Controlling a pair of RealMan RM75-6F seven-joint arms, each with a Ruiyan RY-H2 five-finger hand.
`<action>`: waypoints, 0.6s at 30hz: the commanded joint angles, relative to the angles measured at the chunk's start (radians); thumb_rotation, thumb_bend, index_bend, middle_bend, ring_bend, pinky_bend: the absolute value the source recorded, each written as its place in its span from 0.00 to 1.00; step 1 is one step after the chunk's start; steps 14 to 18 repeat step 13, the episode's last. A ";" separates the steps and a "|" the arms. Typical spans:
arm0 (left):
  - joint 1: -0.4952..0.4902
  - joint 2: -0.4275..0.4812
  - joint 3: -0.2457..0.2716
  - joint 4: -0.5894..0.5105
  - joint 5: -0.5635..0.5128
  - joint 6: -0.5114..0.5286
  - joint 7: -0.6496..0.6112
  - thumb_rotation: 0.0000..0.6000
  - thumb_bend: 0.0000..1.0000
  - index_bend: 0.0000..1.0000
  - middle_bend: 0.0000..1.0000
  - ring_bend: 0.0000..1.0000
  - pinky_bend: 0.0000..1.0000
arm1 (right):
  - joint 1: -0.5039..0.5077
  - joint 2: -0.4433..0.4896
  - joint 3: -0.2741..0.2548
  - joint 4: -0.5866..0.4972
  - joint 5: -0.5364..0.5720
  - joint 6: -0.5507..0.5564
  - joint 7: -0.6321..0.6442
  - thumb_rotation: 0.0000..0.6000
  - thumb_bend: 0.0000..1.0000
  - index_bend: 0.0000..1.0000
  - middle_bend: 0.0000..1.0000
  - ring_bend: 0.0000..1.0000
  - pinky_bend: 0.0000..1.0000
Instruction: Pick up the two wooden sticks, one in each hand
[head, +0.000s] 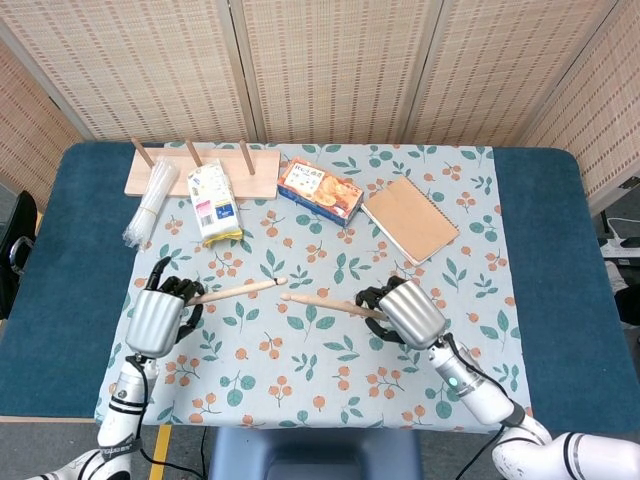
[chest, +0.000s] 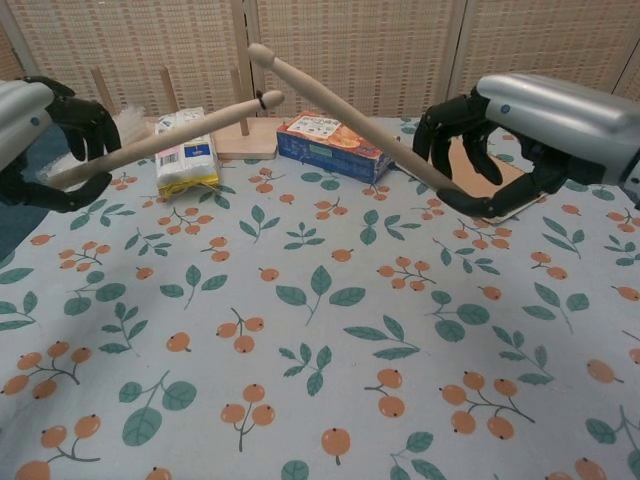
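Observation:
My left hand (head: 160, 315) (chest: 40, 140) grips one wooden stick (head: 240, 289) (chest: 170, 137), held up off the table with its tip pointing right. In my right hand (head: 405, 311) (chest: 520, 135) is the other wooden stick (head: 320, 303) (chest: 340, 103), also raised, its rounded tip pointing left. In the chest view the two sticks come close at their tips; in the head view their tips nearly meet above the leaf-patterned cloth (head: 330, 250).
At the back stand a wooden peg rack (head: 200, 170), a bundle of clear straws (head: 150, 205), a white snack packet (head: 215, 200), an orange biscuit box (head: 318, 190) and a brown notebook (head: 408, 218). The blue table (head: 560, 280) borders the cloth.

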 joint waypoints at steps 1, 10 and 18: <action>-0.008 -0.018 0.000 -0.044 0.004 0.001 0.047 1.00 0.52 0.82 0.76 0.46 0.16 | 0.021 0.018 0.006 -0.014 -0.015 -0.029 0.025 1.00 0.41 1.00 0.91 0.70 0.50; 0.014 -0.031 0.033 -0.109 0.035 0.037 0.113 1.00 0.52 0.82 0.76 0.46 0.16 | 0.048 0.022 -0.008 0.004 -0.015 -0.089 0.080 1.00 0.44 1.00 0.91 0.70 0.50; 0.016 -0.031 0.037 -0.115 0.045 0.040 0.120 1.00 0.52 0.82 0.77 0.46 0.16 | 0.051 0.013 -0.004 0.015 -0.005 -0.095 0.072 1.00 0.44 1.00 0.91 0.70 0.50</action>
